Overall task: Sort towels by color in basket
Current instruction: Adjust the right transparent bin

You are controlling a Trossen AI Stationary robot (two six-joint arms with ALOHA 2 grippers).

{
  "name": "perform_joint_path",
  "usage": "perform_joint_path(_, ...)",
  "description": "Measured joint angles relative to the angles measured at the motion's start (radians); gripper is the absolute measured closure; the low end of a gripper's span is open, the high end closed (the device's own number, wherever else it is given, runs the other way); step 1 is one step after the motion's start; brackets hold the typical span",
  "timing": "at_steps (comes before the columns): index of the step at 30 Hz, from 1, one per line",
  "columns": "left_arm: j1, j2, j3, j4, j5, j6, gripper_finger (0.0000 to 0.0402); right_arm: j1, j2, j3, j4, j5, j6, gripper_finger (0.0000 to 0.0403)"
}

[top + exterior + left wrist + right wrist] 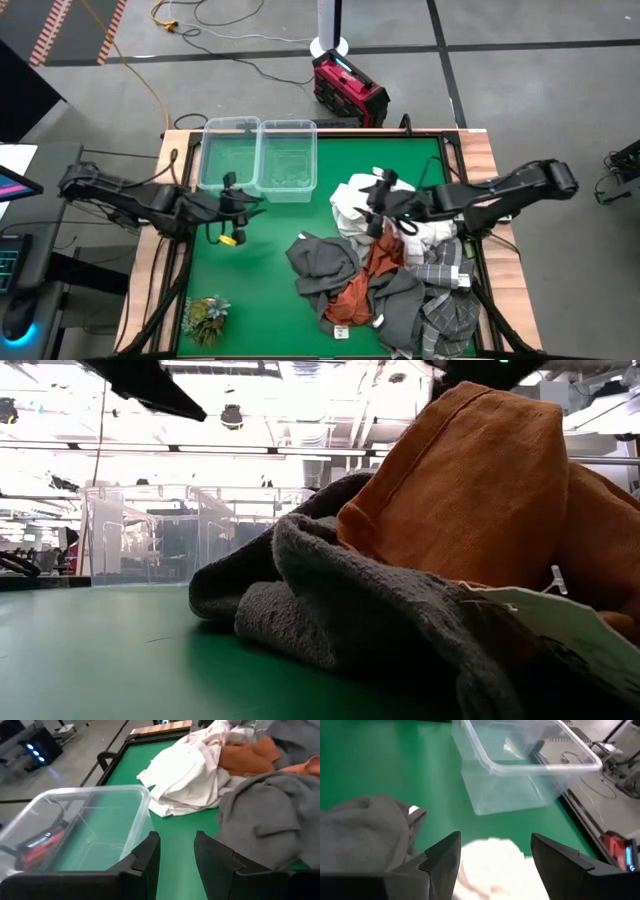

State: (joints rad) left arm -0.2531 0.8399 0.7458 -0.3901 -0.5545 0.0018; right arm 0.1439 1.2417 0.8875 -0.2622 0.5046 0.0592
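Right gripper [378,203] from the overhead cam is sitting over the white towel [352,205], just beside the clear plastic bins [258,157]. The towel pile lies on the far side of that from the bins: dark grey towel [325,262], rust-orange towel [368,272], grey plaid towel [445,318], all crumpled and overlapping on the green mat [265,270]. Left gripper [243,207] hangs just in front of the bins over bare mat, apart from every towel. A small leafy plant [205,316] sits well away from the bins near the mat's corner.

Low cam: mostly cloth. The dark grey one [330,610] looks thick and nubby, folded in fat rolls on the mat, with the rust-orange one [480,490] humped on top, smoother weave, white tag [560,625] sticking out. The bins [150,535] show behind, see-through with rounded rims.

Left wrist cam: my left fingers [145,857] stand apart with nothing between them, one bin [85,827] right next to them. The white towel [187,775] lies past the bin, thin and wrinkled, the grey one [265,815] beside it.

Right wrist cam: right fingers [442,857] are spread wide, empty, with the white towel [492,865] right under the gap and the grey one [365,835] off to one side. A bin [520,770] is just beyond.
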Motion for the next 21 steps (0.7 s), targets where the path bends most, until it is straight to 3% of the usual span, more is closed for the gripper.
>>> perform_joint_path(7, 0.088, 0.198, 0.124, -0.099, 0.038, 0.08, 0.028, -0.01, 0.091, 0.094, -0.105, -0.032, -0.016, 0.0133)
perform_joint_path(13, 0.181, 0.336, 0.236, -0.186, 0.13, 0.126, 0.0252, 0.001, 0.061, 0.099, -0.23, -0.032, 0.058, 0.0133)
perform_joint_path(21, 0.341, 0.469, 0.304, -0.227, 0.27, 0.161, 0.023, 0.057, 0.02, 0.099, -0.242, -0.033, 0.063, 0.0133)
